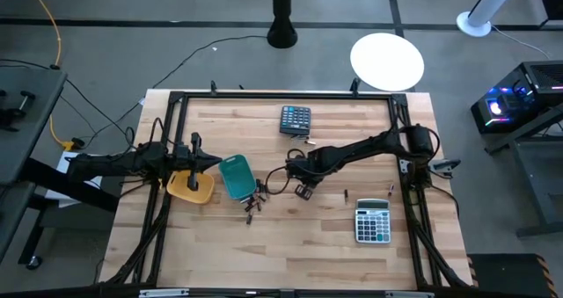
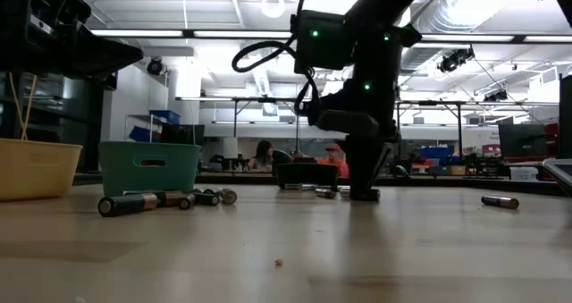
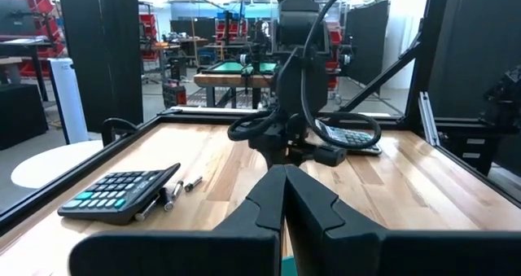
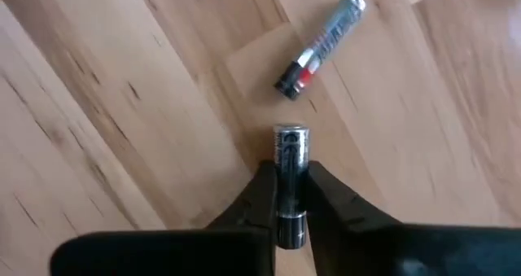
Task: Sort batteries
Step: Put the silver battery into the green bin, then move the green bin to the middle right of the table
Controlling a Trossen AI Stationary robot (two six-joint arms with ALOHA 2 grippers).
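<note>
While your right gripper (image 4: 291,196) clamps a battery (image 4: 290,164) mid-counter, second battery (image 4: 318,46) just beside, left gripper (image 3: 284,196) pressed together over yellow tray (image 1: 190,188) near left edge.

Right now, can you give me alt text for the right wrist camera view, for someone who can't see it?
The right gripper is shut on a dark battery with a metallic end, held just above the light wooden table. A second, slimmer battery with a red band lies loose on the wood just beyond it, angled diagonally and not touching the held one.
</note>
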